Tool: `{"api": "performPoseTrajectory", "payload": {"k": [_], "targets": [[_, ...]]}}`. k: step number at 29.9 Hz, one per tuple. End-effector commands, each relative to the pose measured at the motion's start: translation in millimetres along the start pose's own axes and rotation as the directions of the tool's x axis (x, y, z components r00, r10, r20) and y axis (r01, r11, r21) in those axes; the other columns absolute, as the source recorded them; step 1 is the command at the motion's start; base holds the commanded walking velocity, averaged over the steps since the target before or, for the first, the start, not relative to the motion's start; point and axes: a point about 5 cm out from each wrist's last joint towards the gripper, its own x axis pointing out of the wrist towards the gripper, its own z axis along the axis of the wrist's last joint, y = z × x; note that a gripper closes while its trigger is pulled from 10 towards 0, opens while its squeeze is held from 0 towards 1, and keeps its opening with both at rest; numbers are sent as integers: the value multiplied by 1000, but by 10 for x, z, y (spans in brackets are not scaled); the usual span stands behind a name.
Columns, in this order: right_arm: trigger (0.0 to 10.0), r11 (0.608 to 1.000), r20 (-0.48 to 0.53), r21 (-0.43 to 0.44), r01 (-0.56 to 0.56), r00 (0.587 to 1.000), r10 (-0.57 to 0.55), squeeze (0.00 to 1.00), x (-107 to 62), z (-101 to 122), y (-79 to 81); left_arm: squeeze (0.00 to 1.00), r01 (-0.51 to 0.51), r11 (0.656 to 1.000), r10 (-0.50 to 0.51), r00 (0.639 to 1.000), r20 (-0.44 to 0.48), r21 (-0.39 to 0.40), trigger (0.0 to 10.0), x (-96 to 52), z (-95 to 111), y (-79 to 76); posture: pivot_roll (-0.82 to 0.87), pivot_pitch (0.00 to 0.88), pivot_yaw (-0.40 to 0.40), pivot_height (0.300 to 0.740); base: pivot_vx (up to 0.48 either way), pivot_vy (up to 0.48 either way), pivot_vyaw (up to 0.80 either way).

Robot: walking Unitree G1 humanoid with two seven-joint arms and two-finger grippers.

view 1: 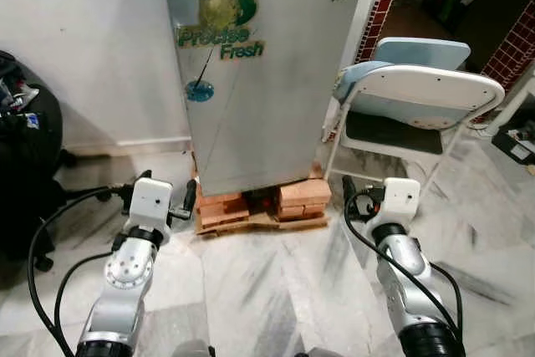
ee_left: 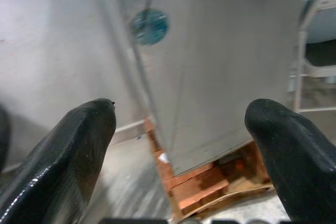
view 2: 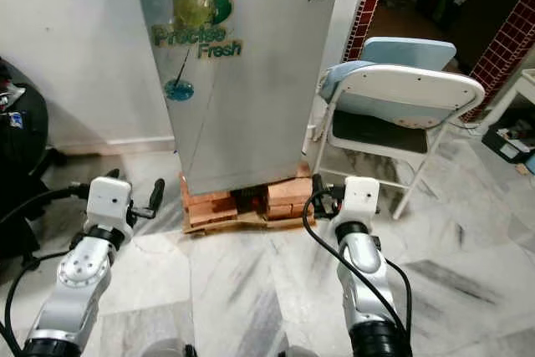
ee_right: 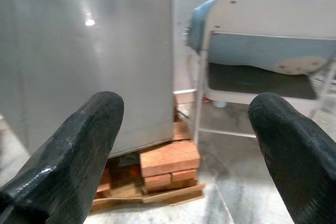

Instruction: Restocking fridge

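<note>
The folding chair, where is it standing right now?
The folding chair stands on the robot's right in the eye views, close beside the closed silver fridge, which sits on bricks ahead of the robot.

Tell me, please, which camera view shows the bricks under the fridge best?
The right wrist view: the bricks sit close and sharp on their wooden board. Both eye views show them small beneath the fridge; the left wrist view shows them blurred at its edge.
</note>
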Motion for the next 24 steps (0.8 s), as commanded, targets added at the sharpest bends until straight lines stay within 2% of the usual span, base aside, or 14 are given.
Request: {"api": "performPoseTrajectory", "payload": {"k": [1,7,13,21,24], "targets": [[10000,1000,-1,2,18,1000,-18,0,12,4,-38,0,29,1000,-29,1000,-2,3,10000,13,3,-7,47,0,-19,740,0,480,-800],[10000,1000,-2,-3,21,1000,-21,0,13,-3,-52,0,40,999,-40,999,2,31,10000,-21,-14,22,47,0,-18,740,0,480,-800],[10000,1000,-5,-3,19,1000,-19,0,4,-17,-46,0,24,999,-24,1000,-14,21,10000,-27,-46,68,46,0,-22,740,0,480,-800],[10000,1000,2,-9,17,1000,-17,0,15,1,-69,0,30,999,-29,999,-36,12,10000,-31,-85,128,47,0,-32,740,0,480,0],[10000,1000,2,-10,16,1000,-16,0,14,5,-78,0,33,999,-35,997,-69,-25,10000,-75,-134,179,47,0,-34,740,0,480,0]]}}
